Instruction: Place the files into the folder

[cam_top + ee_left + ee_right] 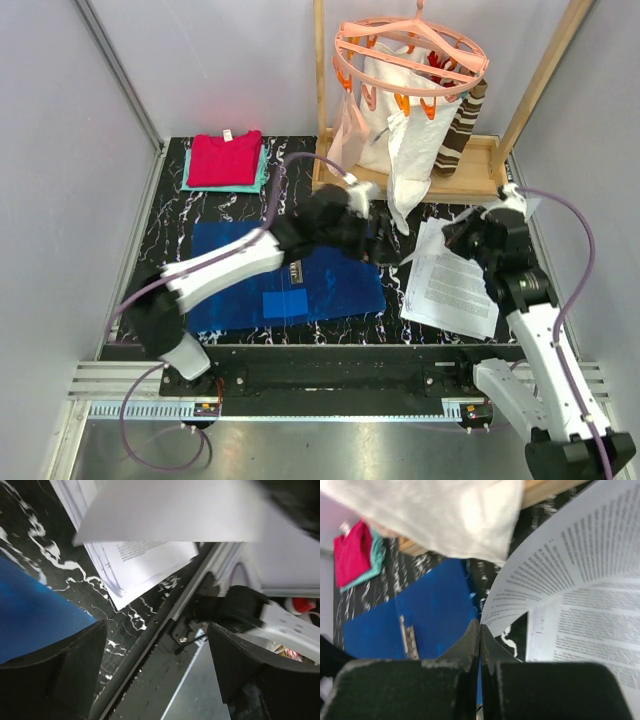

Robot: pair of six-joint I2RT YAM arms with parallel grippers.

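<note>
Folder [335, 285] flat on marbled table [170, 230], left of centre; left arm [230, 265] lies across it. Files [455, 285] stacked just right of folder. Left gripper [156, 650] between folder and files, jaws wide, holding nothing. Right gripper [480, 630] pinched closed on edge of files' top sheet, which curls upward. White garment [400, 160] hangs close behind both grippers. Red and teal cloths [225, 160] at far-left corner.
</note>
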